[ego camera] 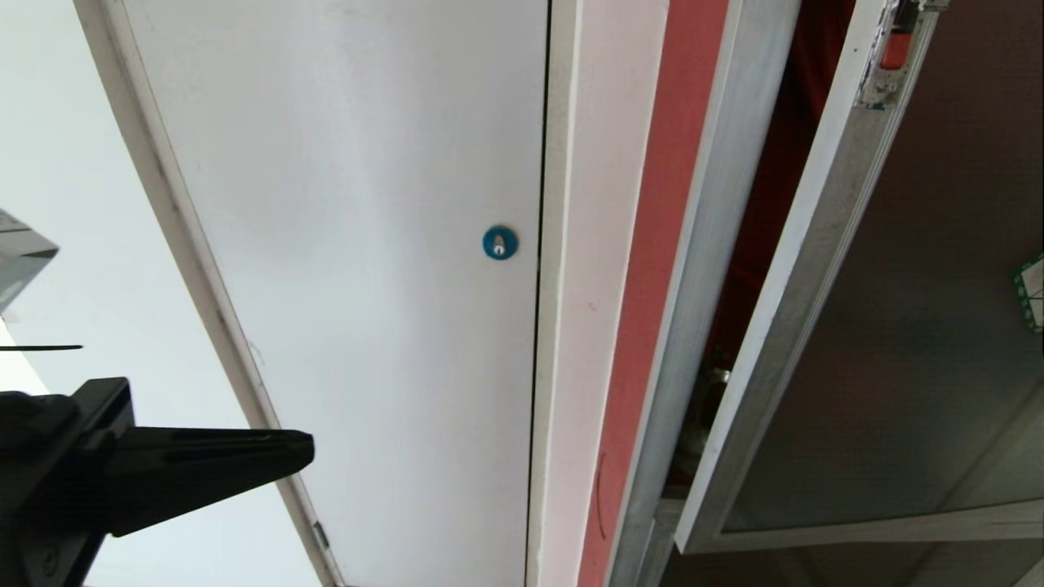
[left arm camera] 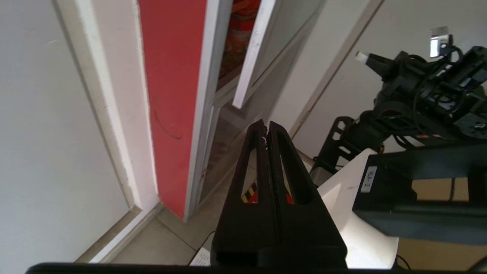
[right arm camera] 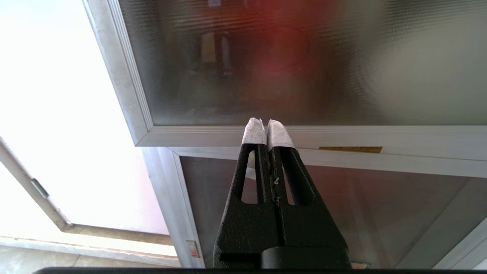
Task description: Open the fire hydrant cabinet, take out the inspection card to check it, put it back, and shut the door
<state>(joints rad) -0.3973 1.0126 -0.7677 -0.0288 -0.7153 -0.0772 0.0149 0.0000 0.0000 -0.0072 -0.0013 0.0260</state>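
Head view shows you the door [ego camera: 889,359] standing ajar off the fire hydrant cabinet [ego camera: 710,244], inspection card unseen — left claw [ego camera: 306,451] clenched and empty before the white panel, likely bound for that gap; right claw [right arm camera: 268,127] clenched, parked.

Door [ego camera: 889,342]: brushed aluminium frame, frosted tinted glass. Left claw [left arm camera: 266,127]: matt black plastic.

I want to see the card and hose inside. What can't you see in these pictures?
- Card: in no view; the cabinet shows only a dark red slit behind the ajar door.
- Hose, valve: head view, hidden by the door frame.
- Sticker: head view, cut off by the edge.
- Inside, right wrist view: blurred by frosted glass.
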